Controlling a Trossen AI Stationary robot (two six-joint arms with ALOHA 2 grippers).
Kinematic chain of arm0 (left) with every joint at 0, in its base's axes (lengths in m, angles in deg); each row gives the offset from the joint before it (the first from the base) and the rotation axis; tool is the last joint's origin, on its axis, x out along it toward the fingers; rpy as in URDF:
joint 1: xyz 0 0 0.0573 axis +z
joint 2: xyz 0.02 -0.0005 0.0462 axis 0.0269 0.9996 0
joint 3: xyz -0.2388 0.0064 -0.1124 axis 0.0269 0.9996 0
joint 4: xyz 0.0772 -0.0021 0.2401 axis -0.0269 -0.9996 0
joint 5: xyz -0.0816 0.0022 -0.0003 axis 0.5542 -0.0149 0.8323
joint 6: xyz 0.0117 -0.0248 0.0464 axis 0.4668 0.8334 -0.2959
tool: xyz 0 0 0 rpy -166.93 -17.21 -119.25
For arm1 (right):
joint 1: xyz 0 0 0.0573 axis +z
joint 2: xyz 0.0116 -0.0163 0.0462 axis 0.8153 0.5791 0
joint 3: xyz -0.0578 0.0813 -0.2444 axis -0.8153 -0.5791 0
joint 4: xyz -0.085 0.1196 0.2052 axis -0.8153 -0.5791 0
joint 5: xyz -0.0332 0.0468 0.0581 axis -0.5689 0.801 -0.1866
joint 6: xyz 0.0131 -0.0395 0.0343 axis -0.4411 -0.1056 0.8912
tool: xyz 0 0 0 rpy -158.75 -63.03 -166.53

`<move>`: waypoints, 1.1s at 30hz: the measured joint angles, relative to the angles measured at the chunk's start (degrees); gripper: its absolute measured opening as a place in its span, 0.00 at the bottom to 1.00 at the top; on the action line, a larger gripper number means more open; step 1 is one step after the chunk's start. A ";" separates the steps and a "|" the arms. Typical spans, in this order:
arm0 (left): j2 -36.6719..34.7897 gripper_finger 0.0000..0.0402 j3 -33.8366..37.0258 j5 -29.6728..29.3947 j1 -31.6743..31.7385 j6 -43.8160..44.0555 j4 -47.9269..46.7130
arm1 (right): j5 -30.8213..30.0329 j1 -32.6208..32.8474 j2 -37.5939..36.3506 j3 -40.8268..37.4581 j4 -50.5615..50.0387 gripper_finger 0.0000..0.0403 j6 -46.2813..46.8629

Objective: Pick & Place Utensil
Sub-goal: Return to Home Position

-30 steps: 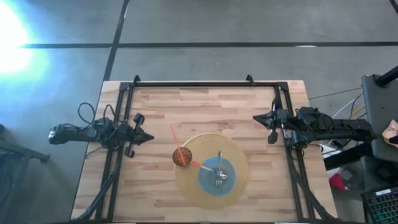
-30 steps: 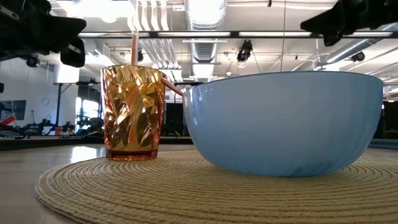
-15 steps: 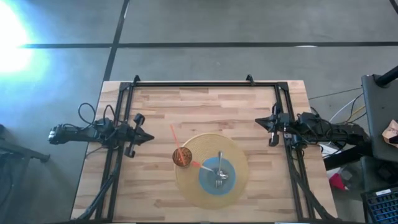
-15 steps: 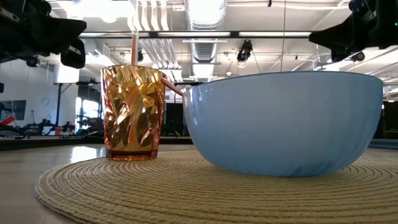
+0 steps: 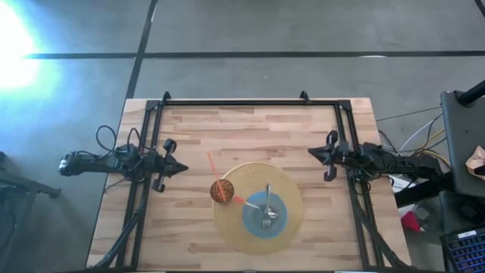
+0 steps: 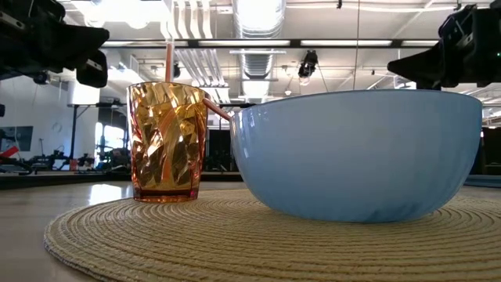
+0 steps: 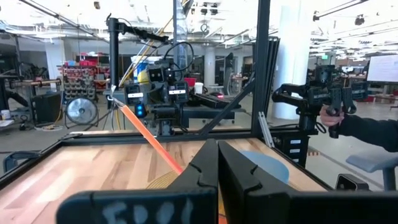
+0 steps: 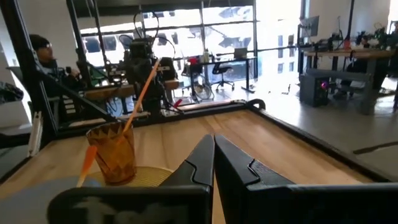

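Note:
A metal utensil (image 5: 267,211) lies in the blue bowl (image 5: 264,215), which sits on a round woven placemat (image 5: 227,227) at the table's near middle. An amber cup (image 5: 221,191) with an orange straw (image 5: 211,167) stands on the mat's left edge, beside the bowl (image 6: 360,157); the cup (image 8: 113,152) also shows in the right wrist view. My left gripper (image 5: 182,168) hovers shut at the table's left side, pointing level at the middle. My right gripper (image 5: 311,152) hovers shut at the right side, pointing level toward the left. Neither touches anything.
A black metal frame (image 5: 235,102) runs along the table's far, left and right sides. Bare wood lies between the two grippers and behind the mat. Beyond the table, a person (image 8: 42,53) sits in the room, and a person's sleeve (image 7: 367,124) shows.
My right gripper has sunk lower at the table's right side. It has stayed shut. The cup, bowl and utensil have not moved.

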 joint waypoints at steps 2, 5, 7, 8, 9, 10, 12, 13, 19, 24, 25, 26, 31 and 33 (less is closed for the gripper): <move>0.02 0.01 0.00 0.00 0.00 0.02 0.00 | 0.00 0.00 0.22 0.00 0.27 0.02 1.51; 0.02 0.01 0.02 0.00 0.00 0.02 0.00 | -0.03 0.00 0.20 0.00 0.39 0.02 2.10; 0.02 0.01 0.02 0.00 0.00 0.02 -0.02 | -0.04 0.00 0.23 0.00 0.31 0.02 1.52; 0.02 0.01 0.03 0.00 0.00 0.02 -0.02 | -0.04 0.00 0.26 0.02 0.31 0.02 1.27; 0.02 0.01 0.04 0.00 0.00 0.02 -0.01 | -0.05 0.00 0.26 0.02 0.31 0.02 1.13; 0.02 0.01 0.04 0.00 -0.04 0.02 -0.02 | -0.07 0.00 0.26 0.02 0.22 0.02 1.14; 0.02 0.01 0.04 0.00 -0.04 0.02 0.00 | -0.07 0.00 0.26 0.02 -0.32 0.02 1.44; 0.02 0.01 0.04 0.00 -0.04 0.02 -0.02 | -0.08 0.00 0.26 0.02 -0.84 0.02 1.79; 0.02 0.01 0.07 0.00 -0.04 0.02 -0.02 | -0.44 -0.02 0.94 0.04 -2.34 0.02 2.05; 0.02 0.01 0.09 0.00 -0.02 0.02 0.00 | -0.48 -0.02 0.94 0.04 -2.31 0.02 1.22; 0.02 0.01 0.09 0.00 -0.02 0.02 0.00 | -0.48 -0.02 0.95 0.04 -2.28 0.02 1.01; 0.02 0.01 0.09 0.00 -0.02 0.02 -0.02 | -0.48 -0.02 0.99 0.04 -2.27 0.02 0.92; 0.02 0.01 0.11 0.00 -0.02 0.02 -0.02 | -0.48 -0.02 1.02 0.04 -2.27 0.02 0.94; 0.02 0.01 0.11 0.00 -0.02 0.02 -0.01 | -0.48 -0.02 1.04 0.04 -2.27 0.02 0.67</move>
